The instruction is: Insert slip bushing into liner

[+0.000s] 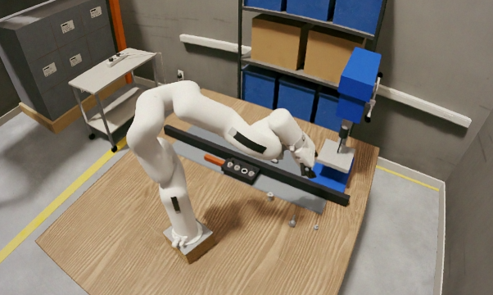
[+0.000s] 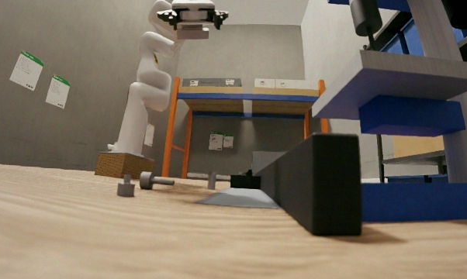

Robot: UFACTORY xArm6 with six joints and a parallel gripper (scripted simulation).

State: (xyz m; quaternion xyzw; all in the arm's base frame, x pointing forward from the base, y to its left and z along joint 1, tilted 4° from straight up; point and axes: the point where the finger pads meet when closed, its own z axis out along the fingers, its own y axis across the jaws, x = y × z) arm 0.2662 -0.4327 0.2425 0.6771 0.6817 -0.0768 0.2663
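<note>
My gripper point(image 1: 309, 172) point(image 2: 193, 16) is open and empty. It hangs above the right end of the black rail point(image 1: 271, 170) point(image 2: 319, 182), close to the drill press table. The jig's black sliding plate point(image 1: 232, 171) point(image 2: 244, 181) lies on the grey base point(image 1: 279, 190) point(image 2: 233, 198), with an orange pusher point(image 1: 214, 160) at its left end. The plate carries several liners; one point(image 1: 244, 170) shows as an open ring. Three loose grey parts lie on the wooden table: an upright one point(image 1: 269, 197) point(image 2: 212, 180) at the base's edge, a headed one on its side point(image 1: 292, 222) point(image 2: 153, 180), and a small upright one point(image 1: 315, 226) point(image 2: 126, 188).
A blue drill press point(image 1: 355, 88) with a grey table point(image 1: 336, 157) point(image 2: 392, 74) stands at the right end of the rail. My arm's base block point(image 1: 191, 243) point(image 2: 119, 164) sits at the wooden table's front. Shelves with boxes stand behind.
</note>
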